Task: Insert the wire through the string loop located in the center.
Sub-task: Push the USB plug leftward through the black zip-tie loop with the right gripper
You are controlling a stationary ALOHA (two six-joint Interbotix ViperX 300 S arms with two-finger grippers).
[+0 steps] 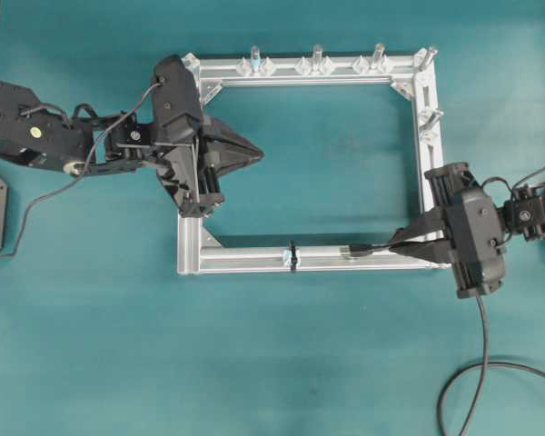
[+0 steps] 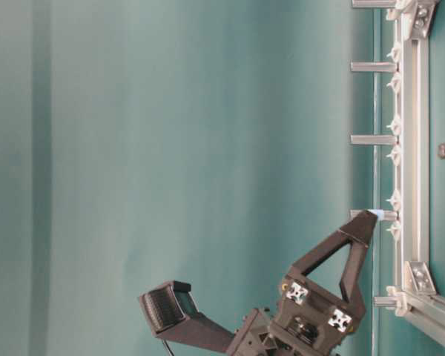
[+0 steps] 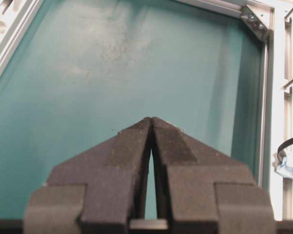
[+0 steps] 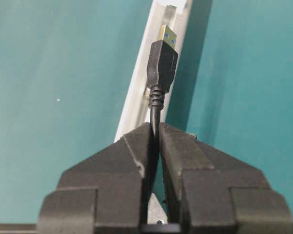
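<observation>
The right pincer point(image 4: 155, 127) is clenching the wire point(image 4: 155, 109) just behind its plug, and I am holding that plug low over the near bar of the aluminium frame point(image 1: 245, 259), gold tip pointing left along the bar in the overhead view. The string loop point(image 1: 292, 256) is sitting around that same bar, well to the left of the tip, with bare bar showing between them, so I am judging the threading as not yet done: the grasp and the lining-up look finished, and the travel through the loop is what is left. The rest of the wire is trailing off behind the right arm across the bench point(image 1: 118, 363) toward the near right corner. The left pincer point(image 3: 151, 122) is pressed closed on nothing, hovering over the open middle of the frame, away from the loop. From the wrist view I cannot tell how high the tip is riding against the loop's opening.
</observation>
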